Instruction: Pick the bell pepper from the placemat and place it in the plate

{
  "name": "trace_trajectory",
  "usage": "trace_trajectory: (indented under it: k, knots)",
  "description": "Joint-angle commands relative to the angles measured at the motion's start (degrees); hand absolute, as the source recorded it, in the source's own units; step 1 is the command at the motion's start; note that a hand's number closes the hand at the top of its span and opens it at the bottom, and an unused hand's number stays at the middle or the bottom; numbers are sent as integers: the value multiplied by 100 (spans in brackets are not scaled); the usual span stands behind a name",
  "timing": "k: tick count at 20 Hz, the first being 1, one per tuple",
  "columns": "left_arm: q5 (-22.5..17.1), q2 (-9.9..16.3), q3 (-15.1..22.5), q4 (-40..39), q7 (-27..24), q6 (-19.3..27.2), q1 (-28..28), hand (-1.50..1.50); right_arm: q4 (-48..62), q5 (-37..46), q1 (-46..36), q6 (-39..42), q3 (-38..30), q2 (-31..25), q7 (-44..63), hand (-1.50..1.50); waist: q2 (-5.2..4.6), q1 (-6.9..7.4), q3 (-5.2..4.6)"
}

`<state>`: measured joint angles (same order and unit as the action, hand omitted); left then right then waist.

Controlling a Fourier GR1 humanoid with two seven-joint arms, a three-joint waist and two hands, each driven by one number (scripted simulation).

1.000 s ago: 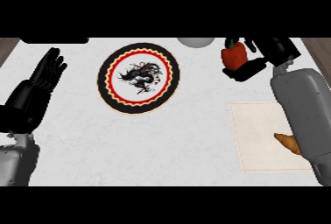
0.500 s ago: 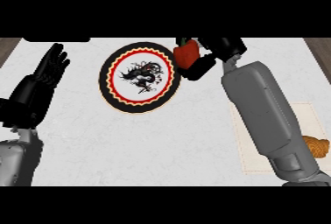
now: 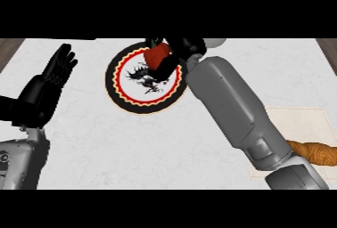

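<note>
My right hand (image 3: 176,50) reaches across the counter, its fingers curled round a red bell pepper (image 3: 156,56). Hand and pepper hang over the far right part of the plate (image 3: 125,95), a round white one with a black rim, a red and yellow wavy border and a black figure in the middle. Much of the pepper is hidden by the fingers. The beige placemat (image 3: 304,127) lies at the right, partly under my right forearm. My left hand (image 3: 46,91) rests open at the left, fingers up.
A brown croissant (image 3: 314,152) lies on the placemat's near right part. A small grey round object (image 3: 216,42) sits at the counter's far edge, behind my right hand. The counter (image 3: 132,147) is white marble.
My right hand has carried the bell pepper leftwards from beyond the placemat to over the plate. The forearm swung left, uncovering more of the placemat. The left hand stayed put.
</note>
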<state>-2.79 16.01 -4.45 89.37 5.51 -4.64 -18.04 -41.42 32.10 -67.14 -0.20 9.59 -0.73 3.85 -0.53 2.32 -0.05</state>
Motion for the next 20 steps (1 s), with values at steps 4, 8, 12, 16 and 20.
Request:
trace_trajectory:
  k: [4,8,12,16,20]
  knots:
    - [132,-186,222,-152,-36,1,-301,0,1279,-565,-761,-977,827,71,184,150,-66,270,-5]
    - [116,-147,230,-112,59,-52,-450,0,1928,-420,-860,-810,1068,73,-66,150,-108,379,-6]
    - [114,-283,350,-120,-37,-87,-303,0,2016,-1192,-600,-1174,868,73,147,-150,-146,586,-6]
    - [45,-291,361,-187,71,-165,-539,0,2120,-1570,-498,-943,1012,73,-159,-150,-162,629,-2]
    - [188,-352,433,-276,54,-64,-725,0,1985,-2100,-478,-1157,870,73,-482,-150,-202,666,1]
